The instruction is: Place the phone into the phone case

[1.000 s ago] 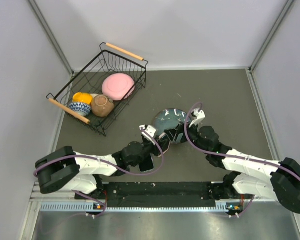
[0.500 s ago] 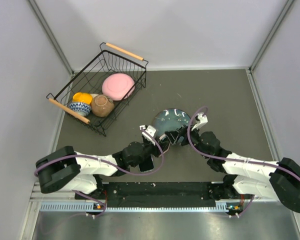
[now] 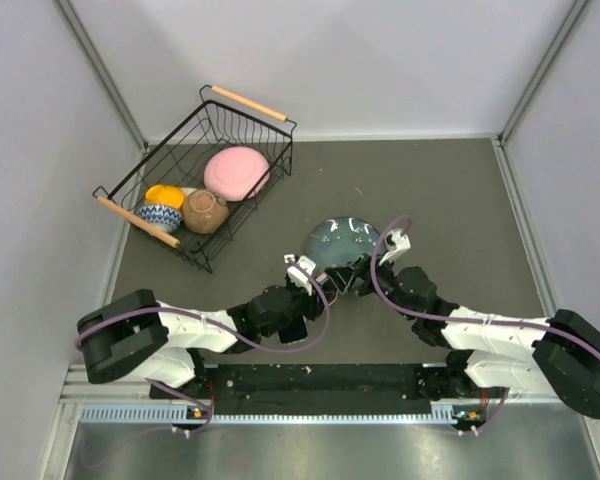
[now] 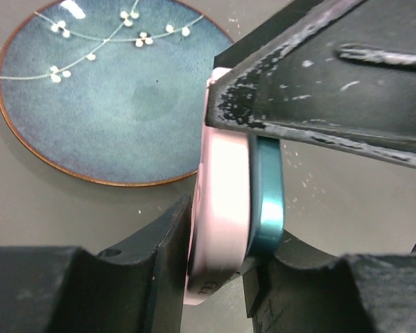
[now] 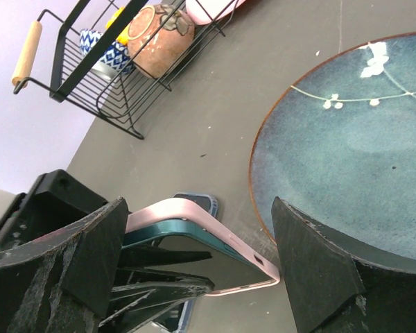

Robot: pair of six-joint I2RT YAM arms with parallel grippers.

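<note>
My left gripper (image 4: 222, 244) is shut on a pink phone case (image 4: 222, 201) with a teal phone (image 4: 266, 187) pressed against its open side. It holds the pair on edge just above the table, near the blue plate (image 4: 104, 97). In the right wrist view the phone (image 5: 172, 233) sits partly inside the case (image 5: 168, 211), one long edge still standing out. My right gripper (image 5: 197, 205) is open, with its fingers either side of the far end of the pair. One right finger (image 4: 333, 76) lies along the phone. In the top view the left gripper (image 3: 305, 287) and the right gripper (image 3: 346, 277) meet.
A blue plate (image 3: 342, 243) with white blossoms lies just behind the grippers. A second device with a blue rim (image 5: 202, 202) lies flat on the table under the held pair. A black wire rack (image 3: 180, 232) with a pink plate and bowls stands at the back left.
My right gripper has barely moved, staying beside the left gripper and over the phone and case. The left gripper has shifted slightly down, still gripping them.
</note>
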